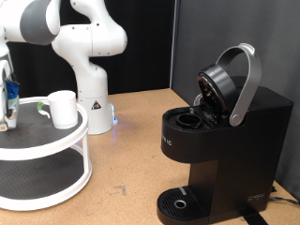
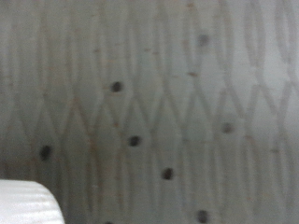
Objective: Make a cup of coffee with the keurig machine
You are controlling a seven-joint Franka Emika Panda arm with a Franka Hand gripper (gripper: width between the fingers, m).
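Observation:
The white mug (image 1: pixel 63 108) stands upright on the top tier of a round white stand (image 1: pixel 56 141), its handle towards the exterior view's left. The gripper (image 1: pixel 8 114) is at the exterior view's far left edge, low over the stand's dark mat, left of the mug and apart from it. The black keurig machine (image 1: pixel 220 150) stands at the right with its silver-grey lid handle (image 1: pixel 247 82) raised and the pod chamber (image 1: pixel 190 120) open. Its round drip tray (image 1: pixel 178 202) is bare. The wrist view shows the grey mesh mat (image 2: pixel 159 103) close up and a white rounded edge (image 2: pixel 26 203); no fingers show there.
The robot's white base (image 1: pixel 92 89) stands behind the stand. The stand has a lower tier (image 1: pixel 37 173) with a dark mat. Tan tabletop (image 1: pixel 131 159) lies between the stand and the machine. A black curtain hangs behind.

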